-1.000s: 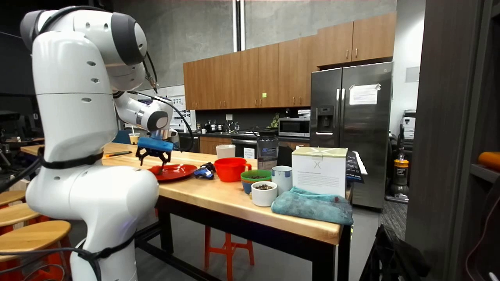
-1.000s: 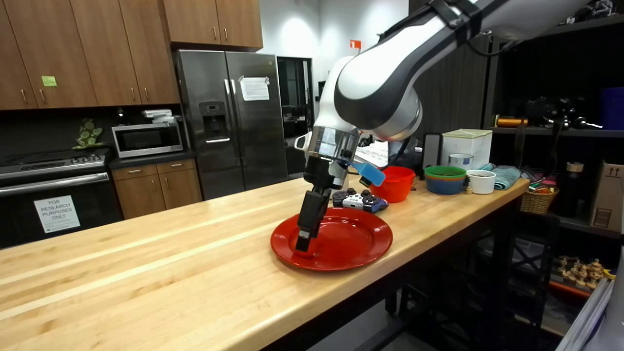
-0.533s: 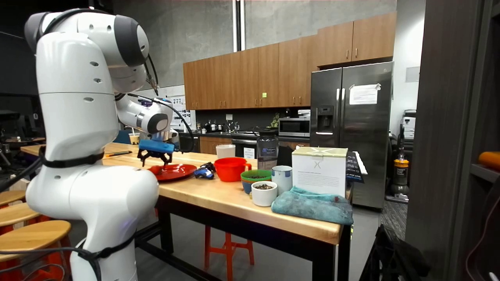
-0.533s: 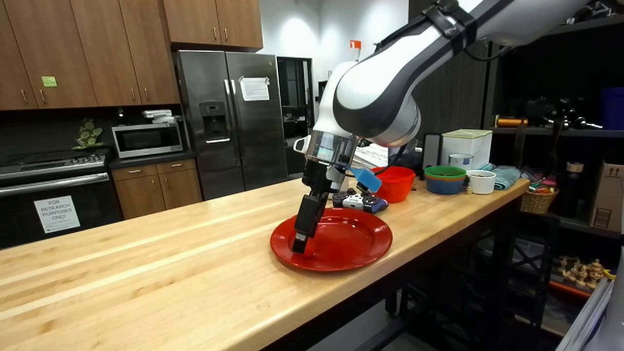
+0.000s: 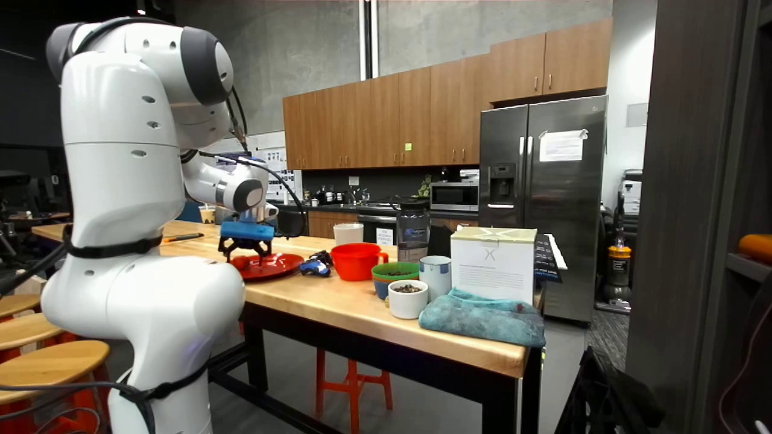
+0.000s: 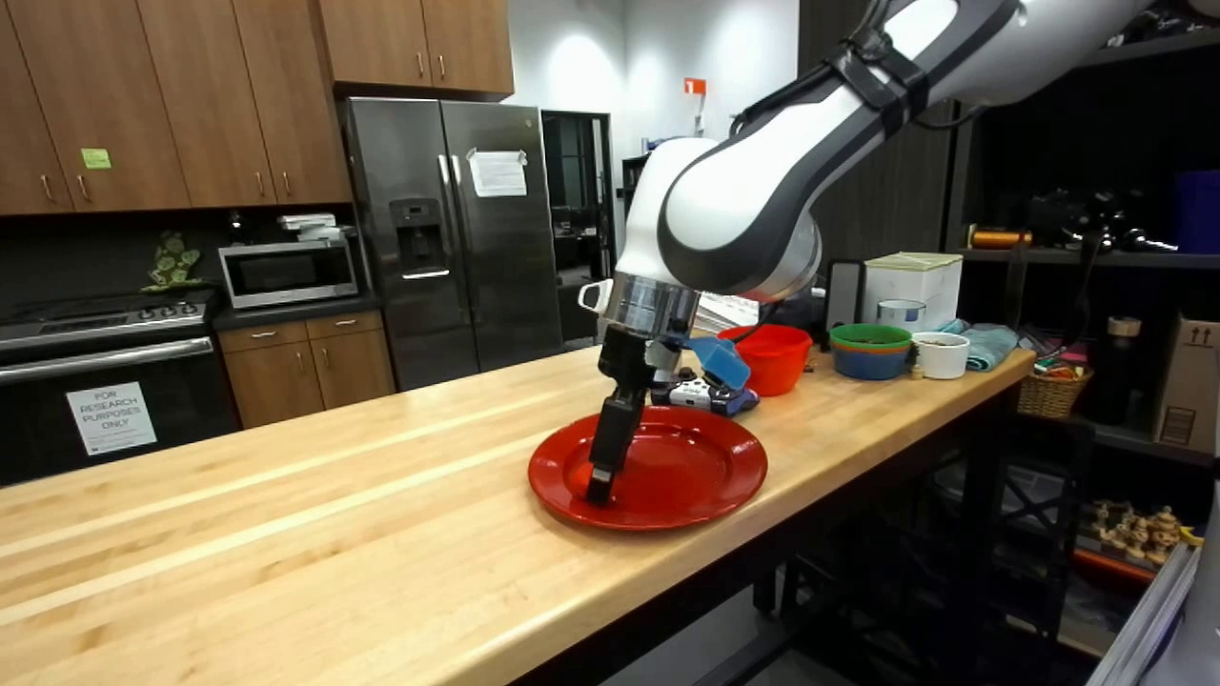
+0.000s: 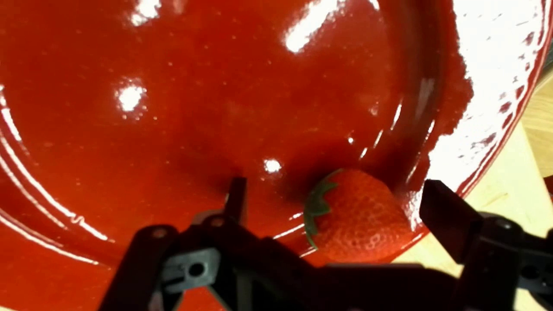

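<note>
1. Gripper (image 7: 335, 183): fingers (image 7: 235, 201) spread wide, nothing grasped, reaching down over plate (image 7: 207, 99).
2. Strawberry (image 7: 360, 216): on plate, by its rim, between the fingers, off-centre. Gaps visible on both sides in the wrist view; no contact seen.
3. On its side: leafy end toward the farther finger, tapered tip toward the nearer one. Lower edge partly hidden by the gripper.
4. Weight: probably very light. Real or fake, can't tell. If real, soft and easily bruised; if fake, likely firmer. Gentle squeeze suits either.
5. Slip: bumpy skin should grip OK; plate under the hand looks hard and glossy, so a one-sided push would likely skid or roll it.
6. Hold: best across the widest part, just behind the leaves. Fingers line up roughly leaf-to-tip here; tip is a poor seat, leaves may fold. Turning the wrist would put the pads on the fuller flanks.
7. Watch: nearer finger is close to the plate's raised rim, could scrape or tip it.
8. Around the hand: controller (image 6: 703, 393) just past plate, red cup (image 6: 777, 360) beyond that, table (image 6: 334, 534) below.
</note>
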You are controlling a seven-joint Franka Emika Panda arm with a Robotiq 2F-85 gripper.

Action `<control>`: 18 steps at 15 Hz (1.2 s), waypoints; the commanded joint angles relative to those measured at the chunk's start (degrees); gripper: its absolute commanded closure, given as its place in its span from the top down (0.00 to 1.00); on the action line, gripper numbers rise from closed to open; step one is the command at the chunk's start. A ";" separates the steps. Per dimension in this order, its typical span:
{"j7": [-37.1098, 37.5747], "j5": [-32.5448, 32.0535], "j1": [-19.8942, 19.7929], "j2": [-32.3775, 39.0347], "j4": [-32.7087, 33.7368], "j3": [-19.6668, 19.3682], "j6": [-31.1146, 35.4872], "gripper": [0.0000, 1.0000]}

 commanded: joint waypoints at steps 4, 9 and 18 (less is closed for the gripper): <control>-1.17 2.54 0.07 -0.43 0.71 0.47 -0.49 1.00; -1.21 4.33 0.58 -0.32 1.66 1.16 -1.17 1.00; -0.62 3.11 0.69 -0.10 1.44 1.73 -0.88 0.74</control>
